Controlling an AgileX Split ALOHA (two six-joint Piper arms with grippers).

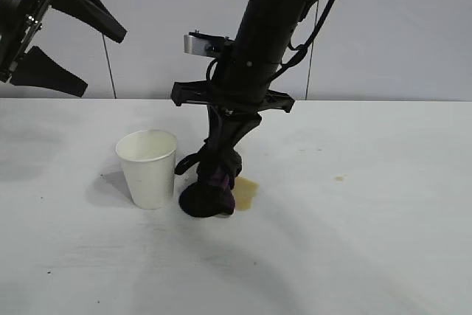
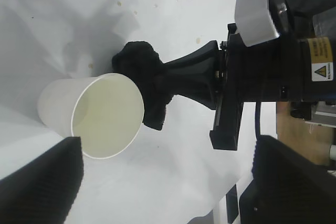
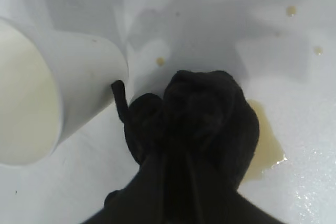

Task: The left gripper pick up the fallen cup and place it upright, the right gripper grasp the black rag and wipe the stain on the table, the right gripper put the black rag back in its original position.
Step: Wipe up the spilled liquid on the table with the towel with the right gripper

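So the cup (image 1: 148,167) is standing upright on the table (image 1: 369,204), mouth up, nothing inside that I can see. It's toward the left side of the exterior view, with a soft shadow spilling off to its left.

The right end effector (image 1: 215,182) is down at the table just to the right of the cup, clenched around the black rag (image 1: 206,198). The rag is bunched into a dark lump with a bit of purple showing between the fingers, and it's pressed onto the tabletop. In the right wrist view the rag (image 3: 205,124) sits partly over the stain (image 3: 265,145), with the amber puddle poking out along one edge. From the exterior view, the stain (image 1: 245,191) shows on the rag's right side, touching it. The rag is near the cup's base, but I can't tell if they actually touch.

A few tiny amber droplets (image 3: 290,10) dot the table away from the main puddle, and there's another small spot (image 1: 338,178) further right.

The left end effector (image 1: 70,38) is lifted in the upper left corner of the exterior view, well clear of the table, fingers spread wide apart and holding nothing. Its wrist view looks down into the cup (image 2: 100,116) with the rag (image 2: 144,85) right beside it.
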